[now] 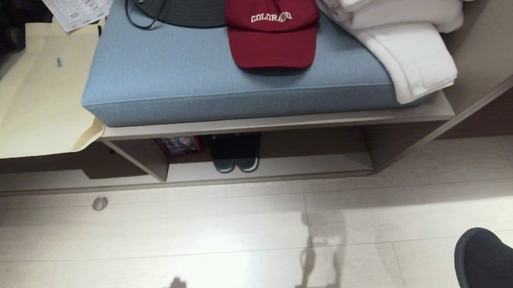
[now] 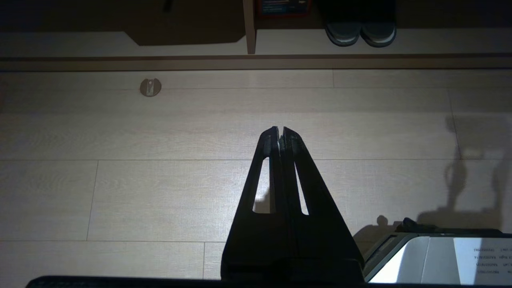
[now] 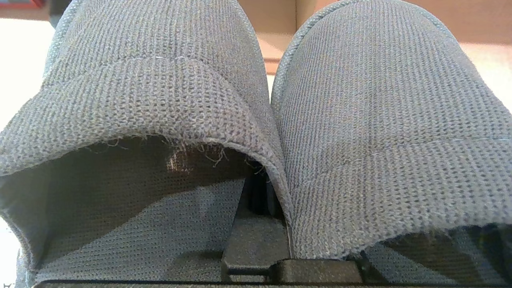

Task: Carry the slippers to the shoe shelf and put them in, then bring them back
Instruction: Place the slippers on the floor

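The pair of blue-grey knit slippers (image 3: 380,132) fills the right wrist view, held side by side with toes pointing away. My right gripper (image 3: 260,200) is shut on the slippers where their inner edges meet. In the head view their dark toes (image 1: 489,259) show at the bottom right, above the floor. The shoe shelf (image 1: 309,167) is the low pale cubby under the bench, ahead and to the left of them. My left gripper (image 2: 281,130) is shut and empty, hanging over the floor short of the shoe shelf (image 2: 440,40).
A darker pair with pale sole edges (image 1: 234,155) and a red box (image 1: 179,144) sit inside the cubby. On the blue cushion (image 1: 184,73) lie a red cap (image 1: 273,30), a grey hat (image 1: 181,8) and white towels (image 1: 407,33). A round floor stop (image 1: 99,203) sits at the left.
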### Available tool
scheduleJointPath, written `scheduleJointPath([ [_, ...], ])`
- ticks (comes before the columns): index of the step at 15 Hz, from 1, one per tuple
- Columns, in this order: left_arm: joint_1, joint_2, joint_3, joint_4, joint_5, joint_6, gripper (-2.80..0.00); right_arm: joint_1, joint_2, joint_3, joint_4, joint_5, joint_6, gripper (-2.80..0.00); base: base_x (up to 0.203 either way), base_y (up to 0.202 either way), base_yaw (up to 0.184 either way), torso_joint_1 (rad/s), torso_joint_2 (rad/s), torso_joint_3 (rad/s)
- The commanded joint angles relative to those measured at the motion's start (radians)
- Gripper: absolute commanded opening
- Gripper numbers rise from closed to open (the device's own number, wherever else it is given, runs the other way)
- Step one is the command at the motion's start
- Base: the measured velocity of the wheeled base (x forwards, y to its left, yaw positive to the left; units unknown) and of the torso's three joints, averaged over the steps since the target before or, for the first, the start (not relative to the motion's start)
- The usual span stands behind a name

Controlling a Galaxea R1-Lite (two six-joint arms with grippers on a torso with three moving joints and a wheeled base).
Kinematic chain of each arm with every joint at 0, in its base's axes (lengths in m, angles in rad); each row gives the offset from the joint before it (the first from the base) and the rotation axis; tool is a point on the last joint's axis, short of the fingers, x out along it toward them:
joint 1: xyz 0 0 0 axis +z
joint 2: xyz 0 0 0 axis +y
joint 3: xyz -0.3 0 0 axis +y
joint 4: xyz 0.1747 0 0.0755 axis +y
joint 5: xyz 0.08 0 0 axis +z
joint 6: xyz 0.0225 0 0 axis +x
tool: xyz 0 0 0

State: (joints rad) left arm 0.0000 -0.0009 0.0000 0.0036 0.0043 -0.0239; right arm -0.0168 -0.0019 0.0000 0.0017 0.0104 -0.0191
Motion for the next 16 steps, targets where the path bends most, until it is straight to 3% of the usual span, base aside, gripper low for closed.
scheduleJointPath([
  [1, 0.000, 0.001, 0.000, -0.001, 0.000, -0.001, -2.80, 0.000, -0.001, 0.002, 0.000, 0.000, -0.001, -2.80, 0.000, 0.000, 0.000, 0.000, 0.00, 0.200],
  [16, 0.000, 0.001, 0.000, -0.001, 0.000, -0.001, -2.80, 0.000, -0.001, 0.002, 0.000, 0.000, -0.001, -2.80, 0.000, 0.000, 0.000, 0.002, 0.00, 0.200],
])
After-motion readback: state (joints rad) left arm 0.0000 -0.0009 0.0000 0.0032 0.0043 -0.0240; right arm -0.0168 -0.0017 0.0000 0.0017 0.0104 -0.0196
